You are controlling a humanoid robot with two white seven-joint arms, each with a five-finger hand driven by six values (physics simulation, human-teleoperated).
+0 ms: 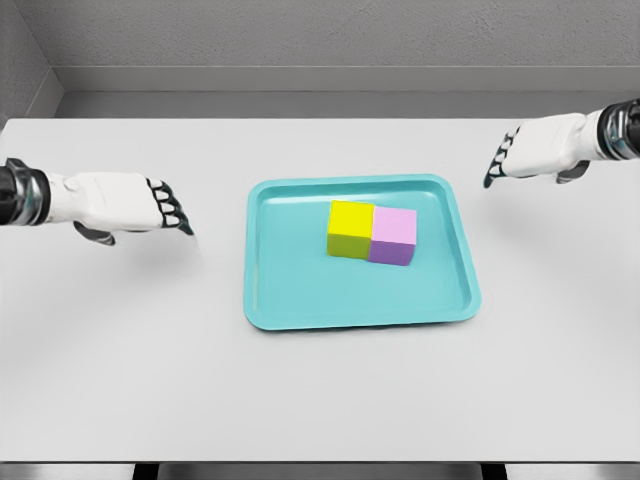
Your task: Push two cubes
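A yellow cube (350, 228) and a pink-purple cube (393, 236) sit side by side, touching, in the middle of a teal tray (290, 300). My left hand (172, 211) hovers over the table well left of the tray, fingers extended and holding nothing. Off to the upper right of the tray is my right hand (499, 159), also with fingers extended and empty. Neither hand touches the tray or the cubes.
The tray lies on a white table (320, 400) whose front edge runs along the bottom of the view. A grey wall stands behind the table's far edge.
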